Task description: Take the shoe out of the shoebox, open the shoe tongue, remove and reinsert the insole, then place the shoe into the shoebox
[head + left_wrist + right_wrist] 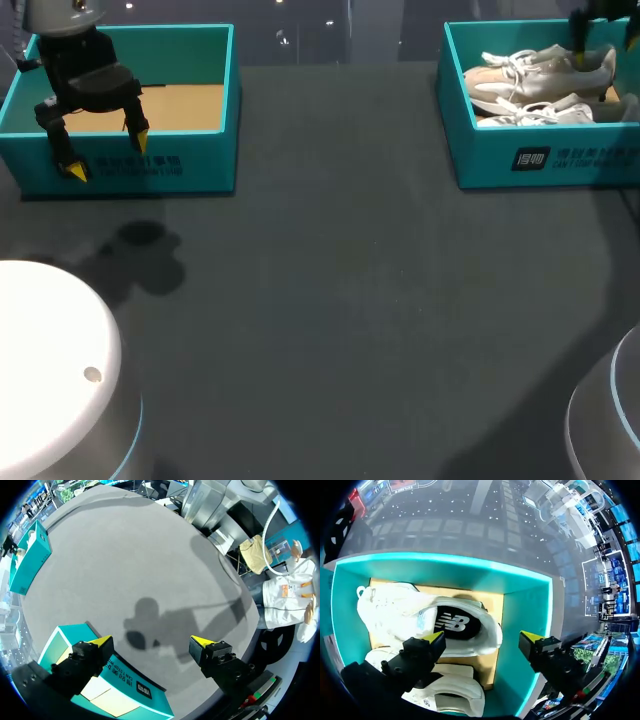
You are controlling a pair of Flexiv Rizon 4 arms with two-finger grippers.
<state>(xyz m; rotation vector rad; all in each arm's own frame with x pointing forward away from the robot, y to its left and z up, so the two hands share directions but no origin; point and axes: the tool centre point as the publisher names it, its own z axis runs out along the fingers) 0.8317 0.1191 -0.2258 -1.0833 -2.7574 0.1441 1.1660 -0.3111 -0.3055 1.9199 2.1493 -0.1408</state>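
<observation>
Right gripper [482,637]: fingers spread, pinching nothing. One finger is over the upper shoe's [410,612] heel end, the other over the shoebox's [530,595] teal side wall. Can't tell if the first finger touches the shoe.

In the head view the right arm is nearly all cut off at the far right corner; only a dark bit of the right gripper [585,45] shows above the shoe [540,70]. The shoebox [540,160] is cut off at the view's right edge.

Two white shoes stand upright in the shoebox. The lower shoe [545,110] is half hidden behind the front wall in the head view. In the right wrist view the lower shoe [455,690] is partly covered by the gripper's finger.

Left gripper [108,153]: fingers spread wide, nothing between them, hanging over the near wall of the second teal box [200,165] and hiding part of it. From the left wrist view the left gripper [151,641] has one finger over that box [125,685] and the other over table [150,570].

The boxes sit well apart at the far left and far right of the table [350,300], with a wide dark stretch between them and in front. White rounded robot bases [50,360] cut into both near corners
</observation>
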